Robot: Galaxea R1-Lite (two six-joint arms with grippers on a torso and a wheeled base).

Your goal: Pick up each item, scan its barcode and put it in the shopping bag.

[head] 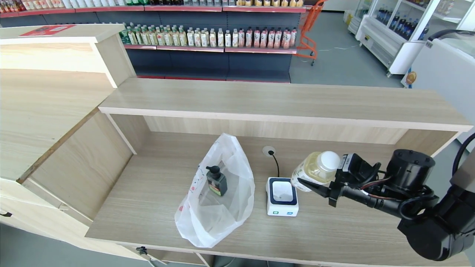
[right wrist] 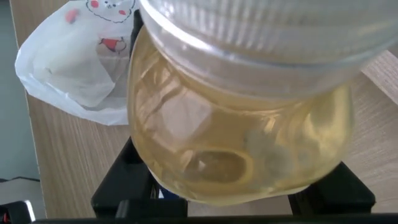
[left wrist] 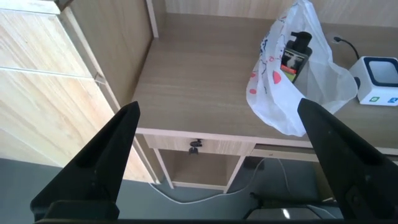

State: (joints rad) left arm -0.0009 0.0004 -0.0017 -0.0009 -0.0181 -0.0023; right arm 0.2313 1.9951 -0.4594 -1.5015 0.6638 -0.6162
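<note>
A clear bottle of yellow drink (head: 315, 168) with a white cap hangs tilted just right of the white barcode scanner (head: 282, 196), and my right gripper (head: 315, 181) is shut on it. Up close the bottle (right wrist: 242, 130) covers the scanner beneath it. A white plastic shopping bag (head: 217, 193) stands open on the counter left of the scanner, with a dark pump bottle (head: 216, 180) inside. My left gripper (left wrist: 217, 155) is open, off the counter's front left edge, with the bag (left wrist: 292, 74) and pump bottle (left wrist: 295, 56) beyond it.
The wooden counter (head: 148, 193) has a raised shelf behind and a side wall on the left. A black cable (head: 275, 163) runs from the scanner to a hole in the counter. Store shelves of drinks stand in the background.
</note>
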